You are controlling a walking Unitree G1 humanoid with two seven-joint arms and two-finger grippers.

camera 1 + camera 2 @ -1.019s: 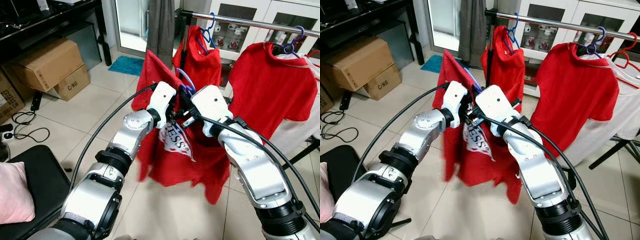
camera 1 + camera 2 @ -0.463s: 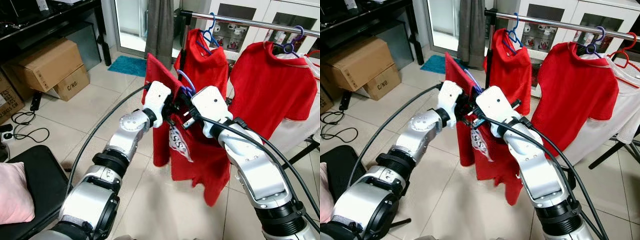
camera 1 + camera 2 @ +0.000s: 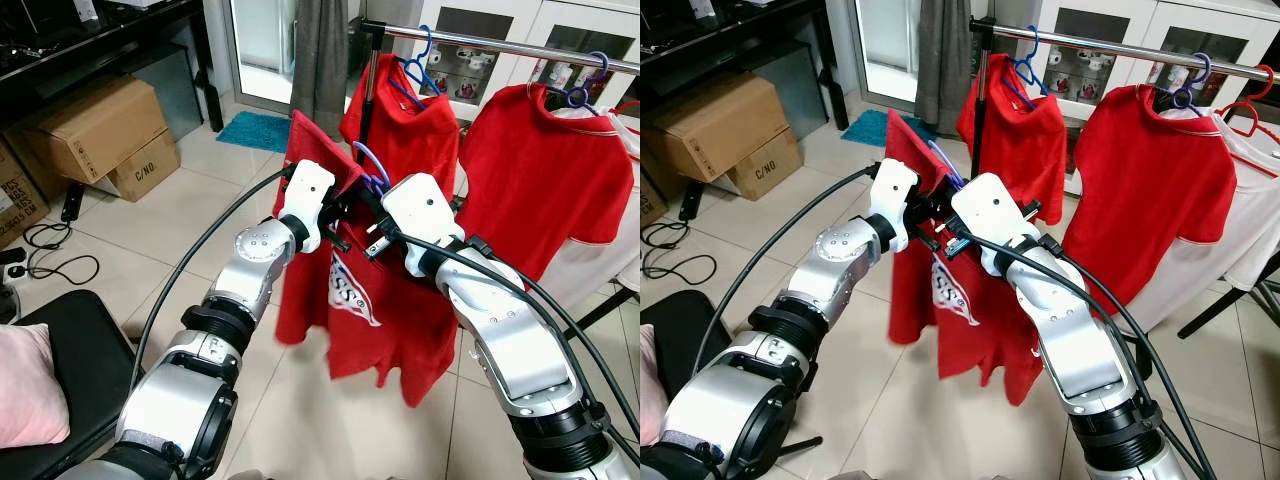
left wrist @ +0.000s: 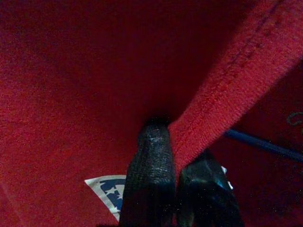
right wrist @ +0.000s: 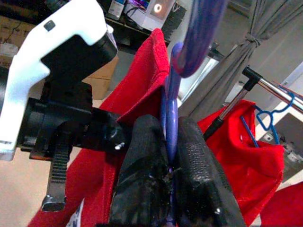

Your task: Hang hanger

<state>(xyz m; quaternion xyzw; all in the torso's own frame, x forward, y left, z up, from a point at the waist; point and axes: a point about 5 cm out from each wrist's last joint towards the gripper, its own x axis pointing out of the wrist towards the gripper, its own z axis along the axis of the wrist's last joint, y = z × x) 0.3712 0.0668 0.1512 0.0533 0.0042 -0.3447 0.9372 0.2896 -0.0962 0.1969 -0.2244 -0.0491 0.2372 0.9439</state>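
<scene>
Right wrist view: right gripper [image 5: 171, 156] clamped on purple hanger [image 5: 171, 101] neck. Left gripper [image 4: 176, 161] pinches red shirt [image 3: 345, 290] collar. Both held mid-air, in front of the rail [image 3: 500, 42].

We see a red shirt [image 3: 345, 300] with a white and blue print, a purple hanger [image 5: 173, 109], black fingers [image 5: 142, 179], a silver rail [image 3: 520, 45], brown boxes [image 3: 95, 130], and a turquoise mat [image 3: 252, 130].

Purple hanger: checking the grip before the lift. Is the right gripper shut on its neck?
Yes, the right gripper pinches the purple hanger between both fingers.
</scene>
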